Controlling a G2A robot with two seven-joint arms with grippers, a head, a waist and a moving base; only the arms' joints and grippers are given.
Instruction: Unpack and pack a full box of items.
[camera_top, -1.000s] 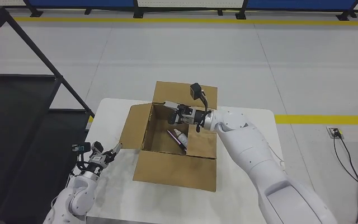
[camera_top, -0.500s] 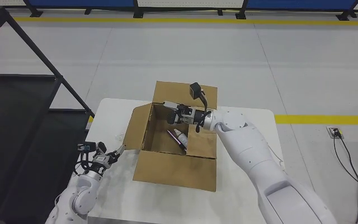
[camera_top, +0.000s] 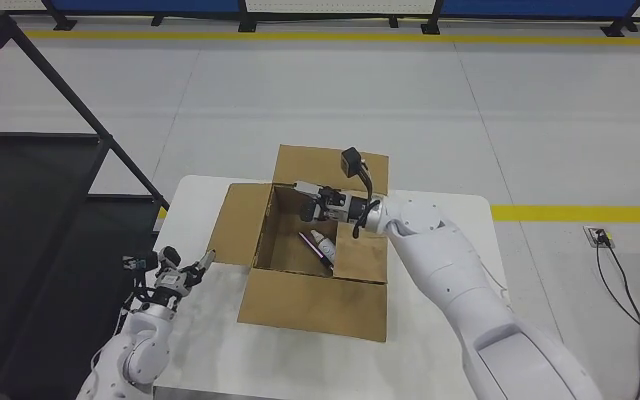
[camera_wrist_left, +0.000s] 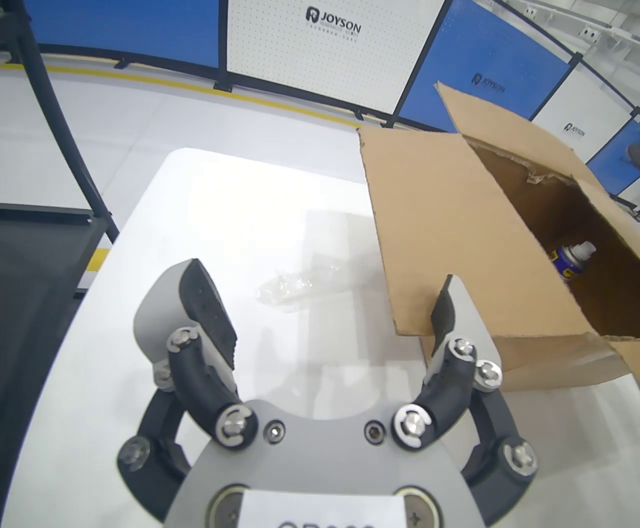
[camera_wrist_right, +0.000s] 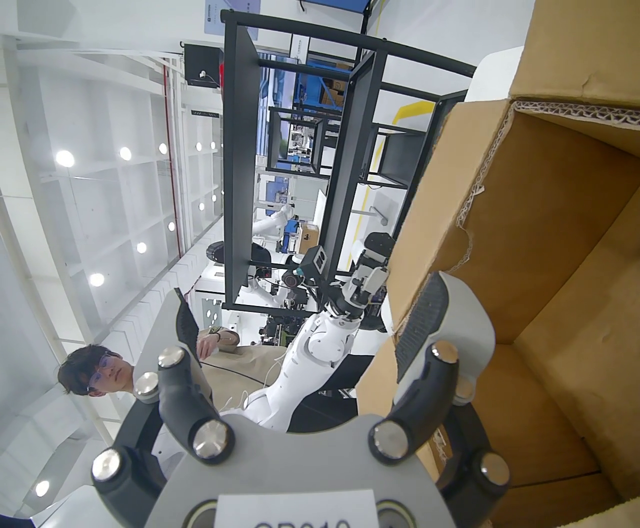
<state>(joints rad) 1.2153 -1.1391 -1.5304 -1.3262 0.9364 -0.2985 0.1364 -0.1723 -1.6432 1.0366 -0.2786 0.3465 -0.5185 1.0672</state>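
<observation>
Cardboard box (camera_top: 312, 300): brown, opened, flaps spread outward, set upright on the white surface (camera_top: 200, 330). Spray can (camera_wrist_left: 570, 255): blue, white-capped, laid inside beside a slim purple item (camera_top: 325, 258).

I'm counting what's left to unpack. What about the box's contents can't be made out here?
Far box corner, top view: the right gripper covers it.
Spray can, left wrist view: the box wall hides its lower part.
Thin dark stick beside the can, top view: too small to identify.
</observation>
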